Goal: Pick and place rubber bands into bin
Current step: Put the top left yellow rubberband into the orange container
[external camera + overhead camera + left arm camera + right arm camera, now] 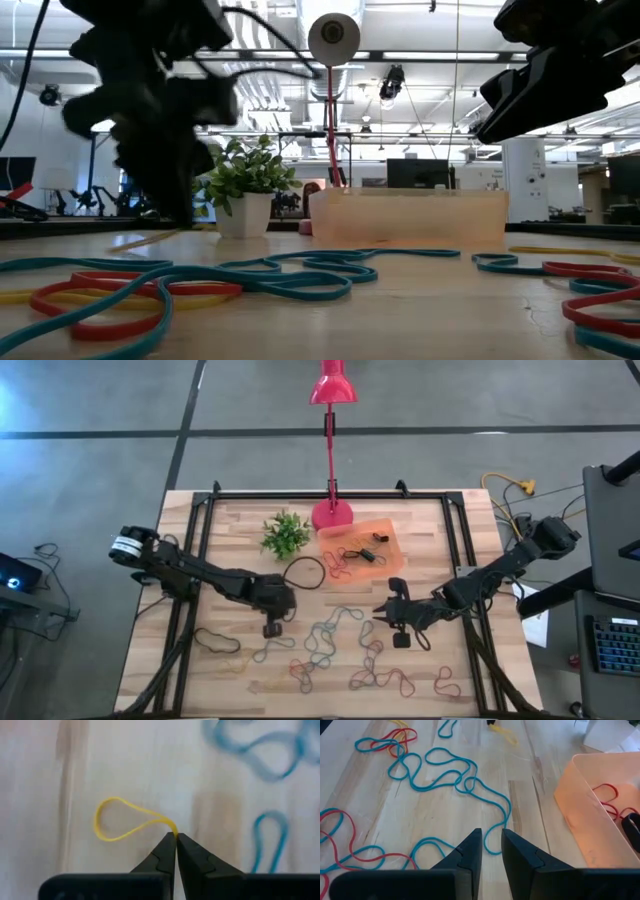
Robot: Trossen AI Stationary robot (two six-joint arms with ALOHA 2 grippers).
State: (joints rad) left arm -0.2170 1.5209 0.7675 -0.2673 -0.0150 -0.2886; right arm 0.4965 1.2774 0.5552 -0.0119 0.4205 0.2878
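Rubber bands in teal (330, 635), red (395, 680) and black (215, 642) lie loose on the wooden table; in the low view they lie in the foreground (300, 280). The orange bin (388, 532) stands at the far middle with a few bands in it. My left gripper (176, 836) is shut on a yellow rubber band (117, 820) over the table's left-middle part (272, 630). My right gripper (491, 832) hovers nearly shut over teal bands (445, 770), near the bin's wall (580, 805); nothing is between its fingers. My left gripper pinches the yellow band at one end of its loop (173, 828) between its two fingertips, only at their very ends. The fingers slant steeply down from above. The rest of the loop stretches away from the fingertips, slack and open; whether it clears the wood I cannot tell.
A small green plant (285, 535) and a pink lamp base (332, 515) stand at the far edge beside the bin. A large loop of my left arm's black cable hangs between the plant and my left gripper. Black rails run along the table's sides (205, 520).
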